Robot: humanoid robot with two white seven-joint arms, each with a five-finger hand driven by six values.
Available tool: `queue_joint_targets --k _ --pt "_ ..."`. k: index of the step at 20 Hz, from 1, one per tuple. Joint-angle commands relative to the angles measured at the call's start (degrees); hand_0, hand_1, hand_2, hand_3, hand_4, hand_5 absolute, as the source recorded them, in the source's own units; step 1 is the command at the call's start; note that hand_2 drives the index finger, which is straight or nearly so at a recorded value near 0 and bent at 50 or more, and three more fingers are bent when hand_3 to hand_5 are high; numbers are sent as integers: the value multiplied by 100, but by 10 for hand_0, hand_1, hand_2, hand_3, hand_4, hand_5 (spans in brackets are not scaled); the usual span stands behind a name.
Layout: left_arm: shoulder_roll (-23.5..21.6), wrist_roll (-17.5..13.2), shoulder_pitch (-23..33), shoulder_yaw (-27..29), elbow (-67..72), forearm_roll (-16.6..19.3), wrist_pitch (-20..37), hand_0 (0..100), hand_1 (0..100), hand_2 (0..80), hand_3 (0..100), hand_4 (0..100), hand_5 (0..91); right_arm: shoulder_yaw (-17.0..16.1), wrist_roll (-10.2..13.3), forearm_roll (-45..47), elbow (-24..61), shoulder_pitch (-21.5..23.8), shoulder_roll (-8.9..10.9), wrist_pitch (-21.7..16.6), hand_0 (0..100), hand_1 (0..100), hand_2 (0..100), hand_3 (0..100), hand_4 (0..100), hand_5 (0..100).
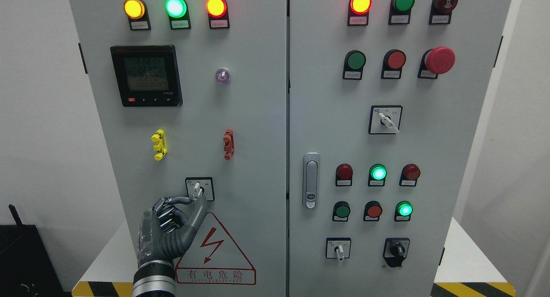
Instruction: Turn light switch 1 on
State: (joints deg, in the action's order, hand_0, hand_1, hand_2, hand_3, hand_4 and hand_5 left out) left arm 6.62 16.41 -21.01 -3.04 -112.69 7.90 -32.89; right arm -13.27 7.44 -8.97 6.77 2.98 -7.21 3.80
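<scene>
While white walls flank the grey cabinet (249,116), the left robot hand (172,228) pinches its selector switch (198,189).

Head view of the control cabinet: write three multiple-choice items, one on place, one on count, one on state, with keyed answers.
1. Where is the left robot hand?
A. at the red mushroom button
B. at the rotary switch above the warning triangle
C. on the door handle

2. How many lamps glow in the left door's top row?
A. one
B. two
C. three

3. What is the hand's state?
A. fingers pinching the switch's white knob
B. flat, open
C. holding a tool

Answers: 1 B, its fingertips meet the rotary switch over the warning triangle. 2 C, yellow, green and orange lamps are lit. 3 A, thumb and fingers close on the knob.
</scene>
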Motion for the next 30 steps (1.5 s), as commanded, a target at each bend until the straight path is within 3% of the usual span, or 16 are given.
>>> queue_joint_targets --k 1,30 --pt "59 3 -34 -21 71 10 -7 146 684 524 921 919 883 0 4 0 0 1 0 -3 307 0 0 0 0 0" --pt "76 29 -219 -21 230 98 -165 169 618 560 930 930 884 0 4 0 0 1 0 -3 307 0 0 0 0 0"
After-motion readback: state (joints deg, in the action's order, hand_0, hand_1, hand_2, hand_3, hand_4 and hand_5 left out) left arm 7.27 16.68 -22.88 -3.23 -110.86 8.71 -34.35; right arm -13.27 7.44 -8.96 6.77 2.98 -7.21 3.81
